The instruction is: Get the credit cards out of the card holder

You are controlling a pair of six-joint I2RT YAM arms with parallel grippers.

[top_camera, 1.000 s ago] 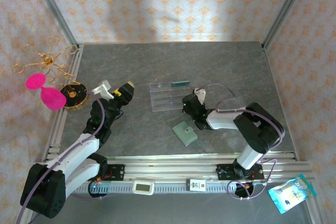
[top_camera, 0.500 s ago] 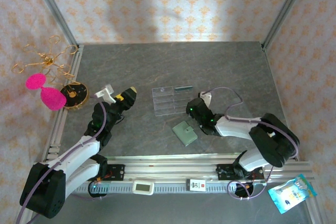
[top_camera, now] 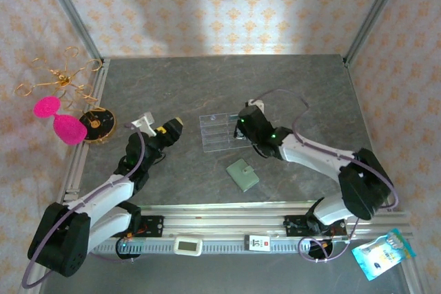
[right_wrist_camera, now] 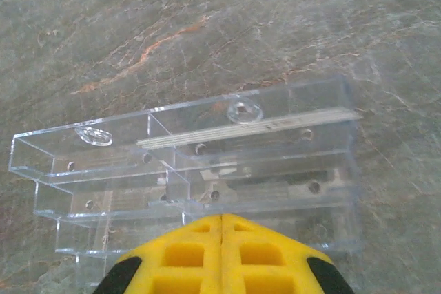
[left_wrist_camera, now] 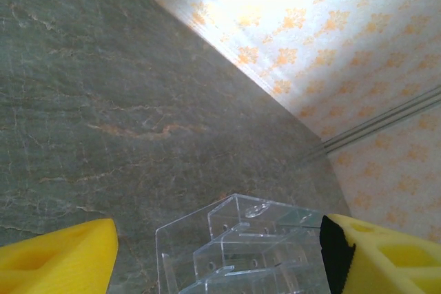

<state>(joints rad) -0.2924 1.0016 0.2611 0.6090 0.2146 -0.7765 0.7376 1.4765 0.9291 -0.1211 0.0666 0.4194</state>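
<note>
At the left edge of the bench a gold wire stand (top_camera: 63, 77) with pink discs sits well clear of my work. My left fingers (left_wrist_camera: 56, 255) are spread wide with nothing between them. They hover over the left half of the bench and face the clear tray (top_camera: 217, 132) at mid-bench. In the right wrist view a thin pale strip stands on edge in one of its compartments. It is possibly one of the credit cards (right_wrist_camera: 248, 129), though I cannot be sure from that angle.

The card holder (top_camera: 242, 173) lies flat and folded shut between the tray and the near edge, touched by neither arm. I judge it light and floppy, likely to slide, so one arm should pin a panel while the other opens the fold. The cards should be stiff and slick, best pinched by a protruding edge.

My right fingers (right_wrist_camera: 200, 253) are pressed together on nothing, right at the tray. A blue packet (top_camera: 380, 253) lies beyond the near right corner.
</note>
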